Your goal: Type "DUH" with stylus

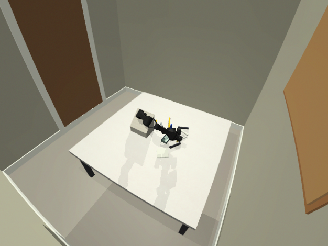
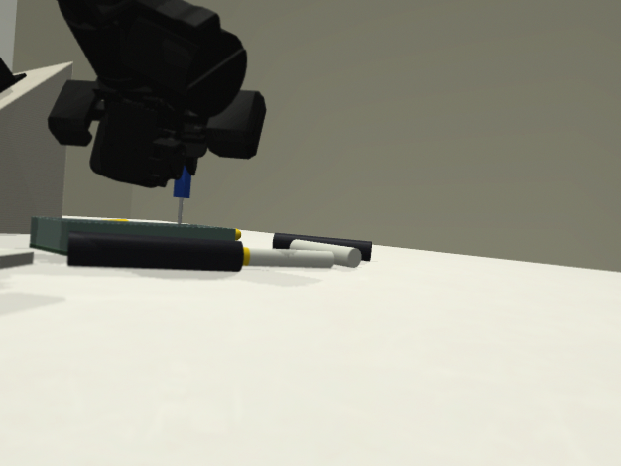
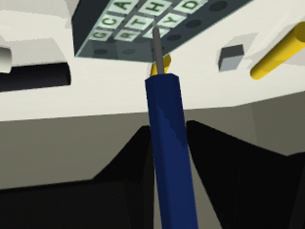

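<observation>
Gripper (image 2: 176, 168) clamped on the blue stylus (image 3: 166, 142); its thin grey tip (image 3: 155, 40) sits on the keyboard (image 2: 135, 229) approx at the partly hidden key (image 3: 155, 7) beside Y, near the Y/T border; to press well, judge: drive straight down, keep shaft upright, don't slacken grip, centre on that key so no neighbour fires. Keys pale, square, lettered; keyboard body dark green slab; stylus smooth, squared barrel; matte black cylinder (image 2: 155, 253) lies just in front.

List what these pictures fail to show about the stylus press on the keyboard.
- Wrist view: the dark-green keyboard is cut off by the top edge.
- Wrist view: the grey tip of the blue stylus covers its contact point.
- Exterior view: keys unseen, keyboard edge-on behind a black cylinder.
- Top view: most keys show beside the black gripper; lettering too small.
</observation>
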You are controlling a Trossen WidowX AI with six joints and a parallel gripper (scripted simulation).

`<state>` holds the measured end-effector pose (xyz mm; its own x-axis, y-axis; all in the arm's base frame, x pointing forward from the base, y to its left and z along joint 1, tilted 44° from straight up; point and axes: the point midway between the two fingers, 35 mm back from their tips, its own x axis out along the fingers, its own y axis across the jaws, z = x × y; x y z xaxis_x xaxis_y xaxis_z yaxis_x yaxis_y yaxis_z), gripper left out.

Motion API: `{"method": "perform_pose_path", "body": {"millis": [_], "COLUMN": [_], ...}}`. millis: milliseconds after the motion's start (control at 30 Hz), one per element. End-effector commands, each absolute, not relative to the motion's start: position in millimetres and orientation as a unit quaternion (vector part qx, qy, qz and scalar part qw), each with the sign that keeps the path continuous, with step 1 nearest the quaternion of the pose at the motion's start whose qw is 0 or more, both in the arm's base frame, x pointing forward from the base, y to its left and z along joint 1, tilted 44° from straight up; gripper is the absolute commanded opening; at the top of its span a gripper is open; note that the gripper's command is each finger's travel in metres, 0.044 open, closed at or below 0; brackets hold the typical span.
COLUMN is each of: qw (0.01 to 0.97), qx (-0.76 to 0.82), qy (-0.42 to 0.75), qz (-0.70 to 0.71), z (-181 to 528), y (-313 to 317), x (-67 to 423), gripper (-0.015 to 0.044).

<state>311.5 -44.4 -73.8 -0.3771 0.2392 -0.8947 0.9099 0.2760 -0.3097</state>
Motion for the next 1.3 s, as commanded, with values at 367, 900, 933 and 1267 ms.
{"method": "perform_pose_path", "body": {"millis": [367, 900, 933, 1267], "qw": [0.382, 0.382, 0.382, 0.382], "qx": [0.407, 0.407, 0.407, 0.406], "qy": [0.703, 0.703, 0.703, 0.703], "qz": [-0.44, -0.441, -0.441, -0.441], "z": [-79, -83, -84, -85], "y": [-49, -53, -54, -54], "x": [311, 311, 311, 311], "gripper": [0.0081, 0.0081, 0.0081, 0.0081]}}
